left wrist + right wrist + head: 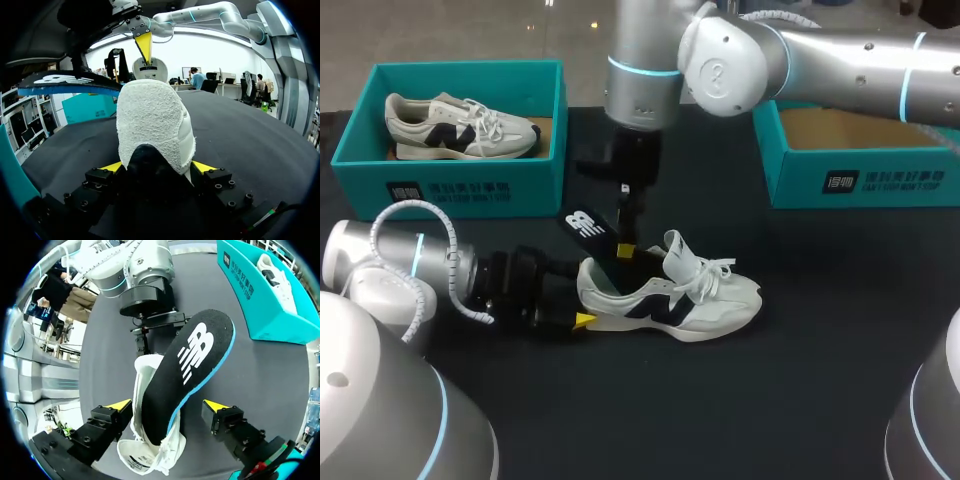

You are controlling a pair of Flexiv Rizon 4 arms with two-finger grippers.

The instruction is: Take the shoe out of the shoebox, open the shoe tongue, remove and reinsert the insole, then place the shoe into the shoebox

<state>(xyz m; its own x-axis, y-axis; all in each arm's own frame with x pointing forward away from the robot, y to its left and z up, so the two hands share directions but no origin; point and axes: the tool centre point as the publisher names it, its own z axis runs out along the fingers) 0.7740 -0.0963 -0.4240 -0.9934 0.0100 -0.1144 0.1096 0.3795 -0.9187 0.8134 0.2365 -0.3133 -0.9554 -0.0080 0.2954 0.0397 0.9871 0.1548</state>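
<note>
At the table's far left, a teal shoebox (450,185) holds a second sneaker (460,127), which sits untouched.

- Left gripper (159,167): clamped on the heel of the white sneaker (680,300), one yellow tip on each side of the fuzzy heel cup. The sneaker lies on its sole mid-table on the black cloth (840,330), with the toe pointing right and the laces slack.
- Insole (195,360): black with a blue rim. One end is tucked into the sneaker's mouth; the rest angles up and out over the heel.
- Right gripper (167,404): directly above the sneaker's opening, fingers spread, with the insole between them. We see a gap on at least one side, so it has no grasp.
- Right shoebox (860,180): near the far right edge. No shoe shows inside it from here.

Handling, as we judge it:
- The sneaker is light with a soft upper. The heel counter is its stiffest part, so the present hold suits it.
- The insole is thin, bendy foam. We would pinch its flat faces near the free end.
- We would feed it in at a shallow angle, because pushing from the end may buckle it.
- The loose tongue and laces may snag it.
</note>
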